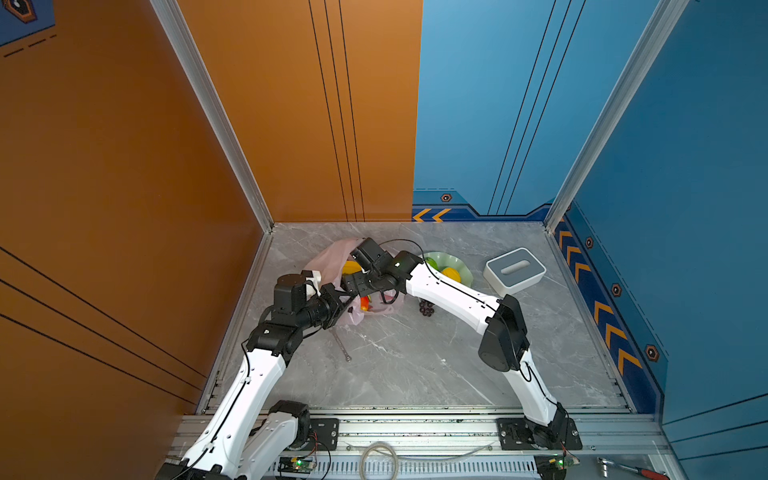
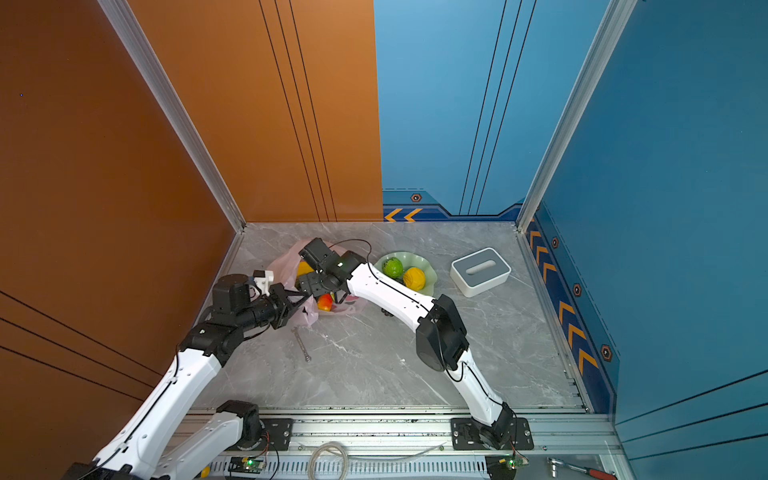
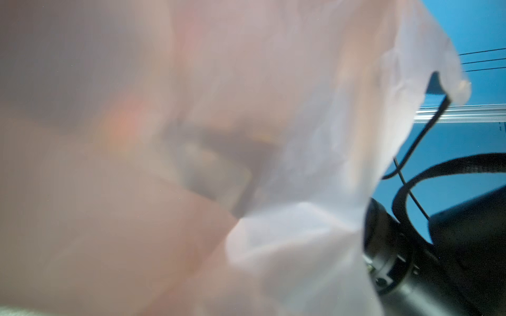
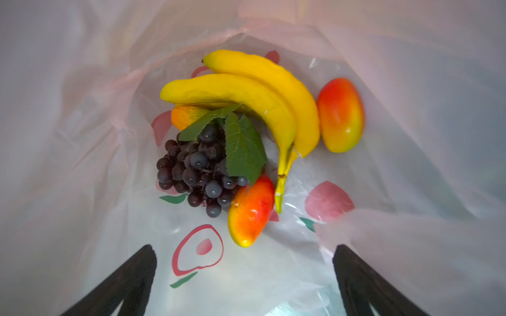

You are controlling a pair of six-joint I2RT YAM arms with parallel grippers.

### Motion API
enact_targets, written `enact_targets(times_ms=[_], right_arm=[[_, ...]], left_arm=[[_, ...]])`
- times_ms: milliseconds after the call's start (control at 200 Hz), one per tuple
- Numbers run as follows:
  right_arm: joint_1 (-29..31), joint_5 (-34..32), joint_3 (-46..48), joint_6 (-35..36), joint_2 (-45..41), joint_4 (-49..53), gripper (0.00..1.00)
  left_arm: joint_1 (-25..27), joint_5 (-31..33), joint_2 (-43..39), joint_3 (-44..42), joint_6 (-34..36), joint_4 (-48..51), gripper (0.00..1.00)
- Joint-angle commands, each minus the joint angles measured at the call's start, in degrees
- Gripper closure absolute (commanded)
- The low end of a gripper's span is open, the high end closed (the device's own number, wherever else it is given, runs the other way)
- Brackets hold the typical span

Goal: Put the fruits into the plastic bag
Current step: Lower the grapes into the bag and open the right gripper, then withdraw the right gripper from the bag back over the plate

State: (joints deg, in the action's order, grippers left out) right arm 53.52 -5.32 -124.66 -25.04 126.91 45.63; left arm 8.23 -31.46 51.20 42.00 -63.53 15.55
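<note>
Plastic bag [image 4: 82, 164], fruits [image 4: 246, 90] inside, plain from right wrist

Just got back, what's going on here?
The left tool is shut on the rim of the translucent pale-pink plastic bag, holding it open. The right tool, open and empty, sits inside above a yellow banana bunch, two red-orange mangoes and purple grapes. A round green fruit and a round yellow fruit wait in the pale green dish.

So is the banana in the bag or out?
In. The banana bunch lies inside the plastic bag, its walls all around, beside the grapes.
</note>
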Motion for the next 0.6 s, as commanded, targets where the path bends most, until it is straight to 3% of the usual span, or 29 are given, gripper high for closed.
enact_targets(times_ms=[0, 240, 596], right_arm=[[0.3, -3.2, 1.7, 1.6, -5.4, 6.0, 0.0], [-0.5, -7.5, 7.3, 0.8, -12.4, 10.6, 0.0], [-2.6, -11.1, 7.8, -0.5, -15.9, 15.1, 0.0]], left_arm=[[-0.8, 2.4, -0.1, -1.2, -0.1, -0.1, 1.0], [-0.7, 3.2, -0.3, -1.6, -0.5, -0.5, 1.0], [0.1, 4.0, -0.1, -1.5, -0.8, -0.8, 1.0]])
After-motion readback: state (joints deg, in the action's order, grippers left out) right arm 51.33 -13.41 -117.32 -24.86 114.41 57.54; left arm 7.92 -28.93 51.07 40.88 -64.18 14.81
